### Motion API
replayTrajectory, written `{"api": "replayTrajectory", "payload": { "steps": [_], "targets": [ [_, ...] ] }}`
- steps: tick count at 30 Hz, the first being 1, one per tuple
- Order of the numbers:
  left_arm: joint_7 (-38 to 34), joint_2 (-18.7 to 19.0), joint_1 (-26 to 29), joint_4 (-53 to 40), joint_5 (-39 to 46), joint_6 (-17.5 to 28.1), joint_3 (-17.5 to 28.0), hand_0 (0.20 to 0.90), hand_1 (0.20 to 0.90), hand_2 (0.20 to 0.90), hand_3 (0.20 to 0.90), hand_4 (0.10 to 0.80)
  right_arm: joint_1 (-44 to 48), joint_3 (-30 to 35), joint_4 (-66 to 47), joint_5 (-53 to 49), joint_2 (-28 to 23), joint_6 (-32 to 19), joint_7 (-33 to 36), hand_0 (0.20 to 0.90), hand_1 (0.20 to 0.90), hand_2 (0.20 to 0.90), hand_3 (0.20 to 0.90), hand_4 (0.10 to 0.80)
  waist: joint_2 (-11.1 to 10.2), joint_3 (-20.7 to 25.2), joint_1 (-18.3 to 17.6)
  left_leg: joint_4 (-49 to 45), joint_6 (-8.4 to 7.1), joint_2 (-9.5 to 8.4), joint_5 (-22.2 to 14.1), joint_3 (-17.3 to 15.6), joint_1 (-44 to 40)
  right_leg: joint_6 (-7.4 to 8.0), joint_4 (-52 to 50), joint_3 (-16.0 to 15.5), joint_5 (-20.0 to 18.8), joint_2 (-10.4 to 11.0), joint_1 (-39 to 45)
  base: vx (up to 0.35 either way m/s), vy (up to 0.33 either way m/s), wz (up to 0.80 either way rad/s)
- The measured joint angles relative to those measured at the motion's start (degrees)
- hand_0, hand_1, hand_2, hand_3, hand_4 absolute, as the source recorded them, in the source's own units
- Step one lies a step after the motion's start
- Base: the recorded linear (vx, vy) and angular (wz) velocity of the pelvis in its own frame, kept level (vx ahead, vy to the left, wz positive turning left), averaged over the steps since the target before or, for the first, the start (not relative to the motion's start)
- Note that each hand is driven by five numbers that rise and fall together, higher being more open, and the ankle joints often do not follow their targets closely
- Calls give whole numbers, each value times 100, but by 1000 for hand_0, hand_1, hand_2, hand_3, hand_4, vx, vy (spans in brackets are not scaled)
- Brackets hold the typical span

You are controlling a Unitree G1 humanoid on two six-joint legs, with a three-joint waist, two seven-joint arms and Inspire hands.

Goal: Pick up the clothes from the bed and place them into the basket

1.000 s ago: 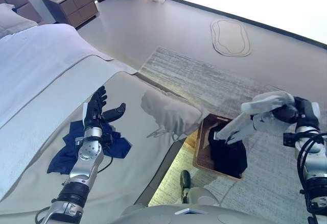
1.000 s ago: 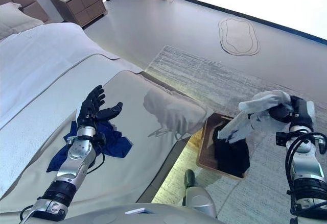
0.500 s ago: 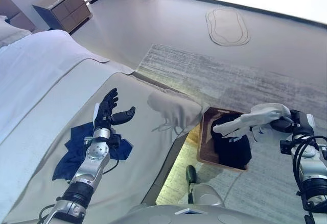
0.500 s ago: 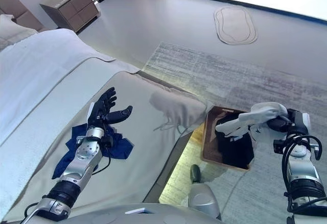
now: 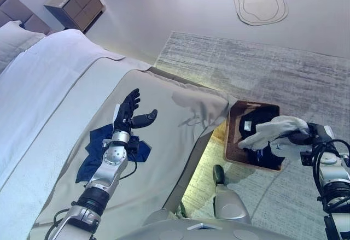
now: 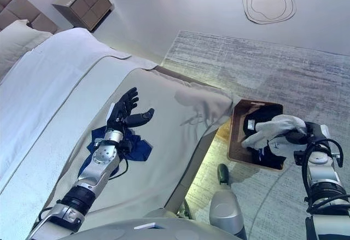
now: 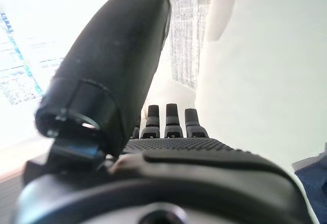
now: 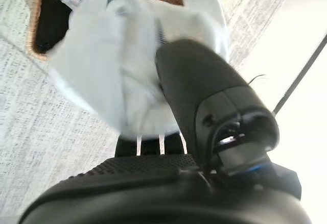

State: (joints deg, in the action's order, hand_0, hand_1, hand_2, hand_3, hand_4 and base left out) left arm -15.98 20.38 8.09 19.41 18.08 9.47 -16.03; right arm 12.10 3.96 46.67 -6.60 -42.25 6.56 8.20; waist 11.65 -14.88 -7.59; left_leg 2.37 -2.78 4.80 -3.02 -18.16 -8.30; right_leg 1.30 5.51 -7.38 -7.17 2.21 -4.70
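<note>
A dark blue garment (image 5: 95,151) lies crumpled on the beige bed cover (image 5: 164,136). My left hand (image 5: 129,113) is open, fingers straight, held just above the garment's far edge; it also shows in its wrist view (image 7: 168,122). My right hand (image 5: 304,136) is shut on a white garment (image 5: 270,130) and holds it over the brown wicker basket (image 5: 234,115) on the rug beside the bed. The white garment (image 8: 127,55) hangs behind the thumb (image 8: 204,91) in the right wrist view. Dark clothes (image 5: 247,125) lie in the basket.
The bed's corner (image 5: 219,100) is close to the basket. A grey rug (image 5: 284,70) covers the floor around it. A wooden nightstand (image 5: 74,2) stands at the far left and a small oval mat (image 5: 260,0) lies on the floor beyond.
The camera has shifted. My right hand has lowered the white garment closer over the basket. My left hand stays open above the blue garment.
</note>
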Motion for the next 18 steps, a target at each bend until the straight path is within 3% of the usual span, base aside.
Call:
{"api": "replayTrajectory", "payload": {
  "steps": [18],
  "targets": [
    [12, 0, -2, 0, 44, -41, 6, 900, 900, 900, 900, 800, 290, -1, -71, 10, -2, -11, 9, 900, 900, 900, 900, 800, -75, -77, 117, 0, -3, 3, 2, 72, 15, -23, -24, -97, -17, 18, 35, 0, 1, 2]
  ]
}}
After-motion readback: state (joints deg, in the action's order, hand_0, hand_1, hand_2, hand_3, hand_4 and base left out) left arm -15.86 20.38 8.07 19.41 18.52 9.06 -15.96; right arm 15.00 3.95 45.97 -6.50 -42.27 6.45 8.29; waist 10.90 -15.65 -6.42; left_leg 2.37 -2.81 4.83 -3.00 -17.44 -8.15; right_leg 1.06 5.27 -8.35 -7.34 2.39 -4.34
